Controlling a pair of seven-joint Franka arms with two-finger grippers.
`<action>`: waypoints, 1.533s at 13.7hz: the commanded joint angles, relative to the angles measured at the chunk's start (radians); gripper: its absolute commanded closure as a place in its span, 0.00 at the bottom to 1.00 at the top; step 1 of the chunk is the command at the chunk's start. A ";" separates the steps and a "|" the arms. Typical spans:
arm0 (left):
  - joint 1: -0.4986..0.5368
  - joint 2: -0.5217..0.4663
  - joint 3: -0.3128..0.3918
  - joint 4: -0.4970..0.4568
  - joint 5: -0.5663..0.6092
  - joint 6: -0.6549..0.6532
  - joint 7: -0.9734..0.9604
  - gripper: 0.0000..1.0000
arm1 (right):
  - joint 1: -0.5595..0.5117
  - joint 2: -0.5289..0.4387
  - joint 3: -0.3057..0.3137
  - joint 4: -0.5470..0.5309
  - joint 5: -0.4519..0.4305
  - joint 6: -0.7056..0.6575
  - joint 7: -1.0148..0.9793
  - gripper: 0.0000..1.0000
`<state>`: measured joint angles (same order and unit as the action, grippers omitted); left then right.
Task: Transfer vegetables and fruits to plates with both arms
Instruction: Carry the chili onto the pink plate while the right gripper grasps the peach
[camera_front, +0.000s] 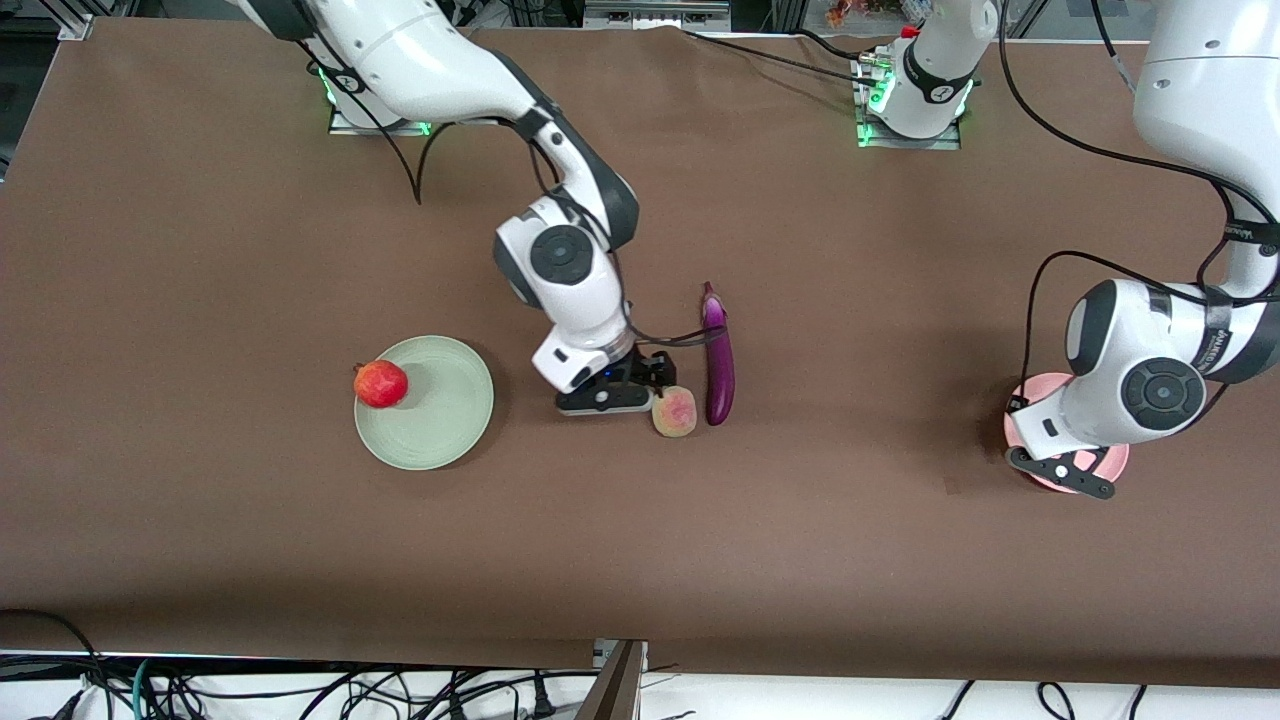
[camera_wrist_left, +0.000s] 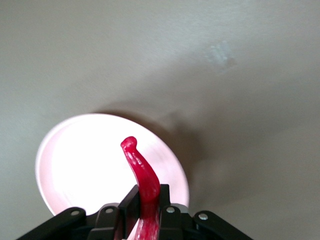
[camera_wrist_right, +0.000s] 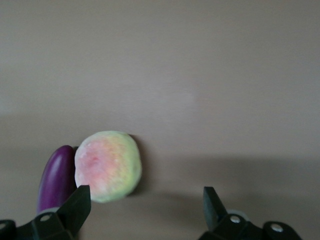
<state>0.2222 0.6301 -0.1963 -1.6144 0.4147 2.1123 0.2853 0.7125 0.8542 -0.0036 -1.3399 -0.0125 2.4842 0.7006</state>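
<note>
Front view: right gripper (camera_front: 655, 392) raised near yellow-green fruit (camera_front: 675, 411), fingers (camera_wrist_right: 75, 206) spread wide, holding nothing. Eggplant (camera_front: 717, 360) close beside that fruit. Pomegranate (camera_front: 380, 384) on green plate's (camera_front: 440, 420) rim. Left gripper (camera_wrist_left: 148, 212) over pink plate (camera_wrist_left: 80, 165), fingers clamped on red chili (camera_wrist_left: 142, 172).

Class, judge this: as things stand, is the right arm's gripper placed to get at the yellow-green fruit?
Probably yes: the right gripper is open right by the yellow-green fruit, nothing between; the eggplant close beside the fruit may crowd one finger.
</note>
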 joint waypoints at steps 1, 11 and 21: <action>0.054 0.068 -0.011 0.021 0.087 0.112 0.081 0.97 | 0.045 0.094 -0.042 0.115 -0.040 0.041 0.046 0.01; 0.065 0.002 -0.144 0.028 -0.091 -0.063 0.048 0.00 | 0.096 0.175 -0.082 0.165 -0.044 0.114 0.114 0.01; 0.023 -0.007 -0.337 0.028 -0.226 -0.136 -0.368 0.00 | 0.110 0.187 -0.095 0.159 -0.044 0.114 0.129 0.01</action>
<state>0.2462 0.6357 -0.5241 -1.5863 0.2167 1.9841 -0.0462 0.8140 1.0239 -0.0852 -1.2092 -0.0373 2.6004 0.8010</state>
